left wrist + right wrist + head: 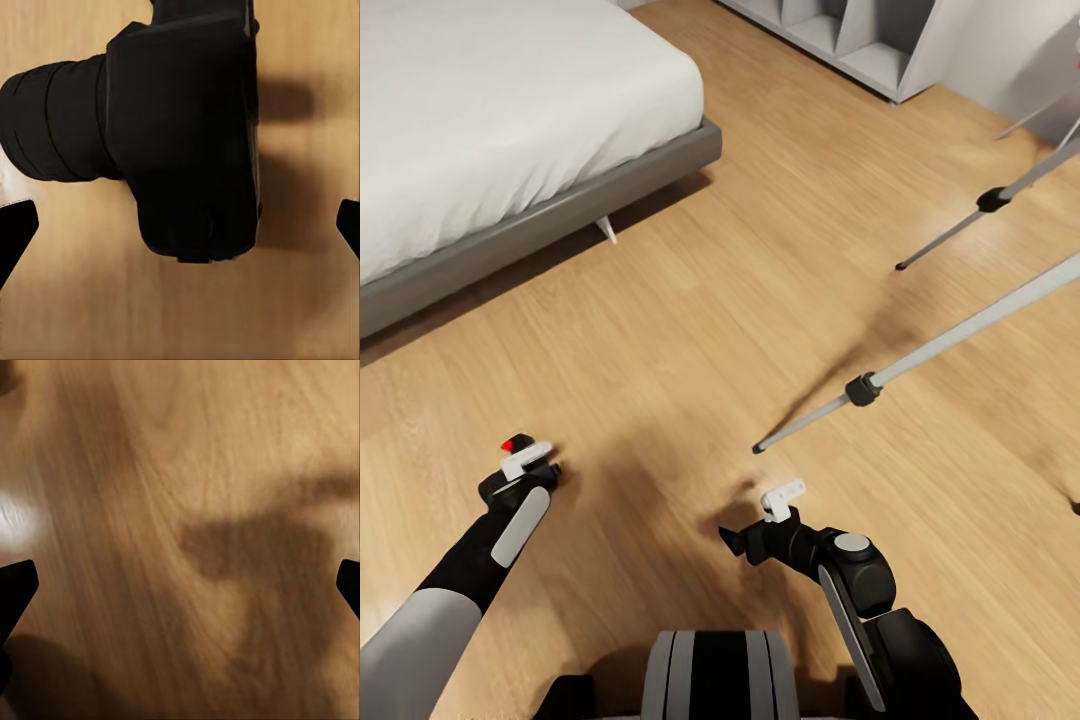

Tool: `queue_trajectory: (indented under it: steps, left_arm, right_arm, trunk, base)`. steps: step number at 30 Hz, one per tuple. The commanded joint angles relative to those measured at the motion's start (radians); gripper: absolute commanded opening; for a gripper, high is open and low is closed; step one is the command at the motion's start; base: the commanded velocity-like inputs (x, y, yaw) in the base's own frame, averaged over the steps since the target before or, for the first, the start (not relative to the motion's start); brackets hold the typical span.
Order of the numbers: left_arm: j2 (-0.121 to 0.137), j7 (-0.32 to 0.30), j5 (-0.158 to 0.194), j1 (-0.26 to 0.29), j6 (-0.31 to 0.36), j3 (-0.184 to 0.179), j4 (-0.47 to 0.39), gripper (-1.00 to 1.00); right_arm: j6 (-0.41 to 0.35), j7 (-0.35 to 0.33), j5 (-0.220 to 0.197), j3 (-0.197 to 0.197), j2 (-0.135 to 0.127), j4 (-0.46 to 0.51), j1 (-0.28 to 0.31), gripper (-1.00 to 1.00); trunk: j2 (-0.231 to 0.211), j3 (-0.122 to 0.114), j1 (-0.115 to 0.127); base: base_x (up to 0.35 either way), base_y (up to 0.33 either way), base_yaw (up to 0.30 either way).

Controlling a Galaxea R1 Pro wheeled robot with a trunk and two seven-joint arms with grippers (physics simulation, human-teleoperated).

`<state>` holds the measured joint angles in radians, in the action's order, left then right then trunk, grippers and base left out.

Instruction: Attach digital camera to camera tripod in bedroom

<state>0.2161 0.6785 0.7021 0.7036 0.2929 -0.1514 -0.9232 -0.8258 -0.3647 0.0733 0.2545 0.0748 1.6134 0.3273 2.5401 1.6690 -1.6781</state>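
Observation:
The digital camera (187,135), a black body with its lens barrel sticking out to one side, lies on the light wood floor straight beneath my left gripper (180,225). That gripper is open, its two black fingertips (15,229) far apart at the frame's edges and clear of the camera. In the head view the left gripper (520,478) hangs low at the near left and covers the camera. Two silver-grey legs of the camera tripod (960,335) slant in from the right; its head is out of view. My right gripper (738,540) is open over bare floor (180,510).
A grey-framed white bed (560,215) takes up the far left. A pale grey shelf unit (860,40) stands at the back. A second tripod leg (1000,195) reaches toward the middle of the wood floor (690,330) between bed and tripod.

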Motion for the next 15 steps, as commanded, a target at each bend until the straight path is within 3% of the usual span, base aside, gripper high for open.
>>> queue_trajectory:
  steps: [1, 7, 15]
  left_arm:
    - [0.001, 0.008, 0.005, 0.000, 0.003, -0.004, -0.001, 1.00]
    - [0.001, 0.007, 0.005, 0.001, 0.003, -0.005, 0.001, 1.00]
    - [0.000, 0.007, 0.005, 0.001, 0.003, -0.005, 0.002, 1.00]
  right_arm:
    - [-0.004, -0.007, 0.008, 0.000, 0.000, 0.001, 0.001, 1.00]
    - [-0.004, -0.007, 0.007, 0.000, 0.000, 0.001, 0.001, 1.00]
    - [-0.004, -0.007, 0.007, 0.001, 0.000, 0.001, 0.000, 1.00]
  trunk:
    - [0.001, 0.005, 0.000]
    - [0.002, 0.028, -0.003]
    - [0.002, 0.028, -0.003]
  base:
    - [0.000, 0.000, 0.000]
    - [0.000, 0.000, 0.000]
    - [0.000, 0.000, 0.000]
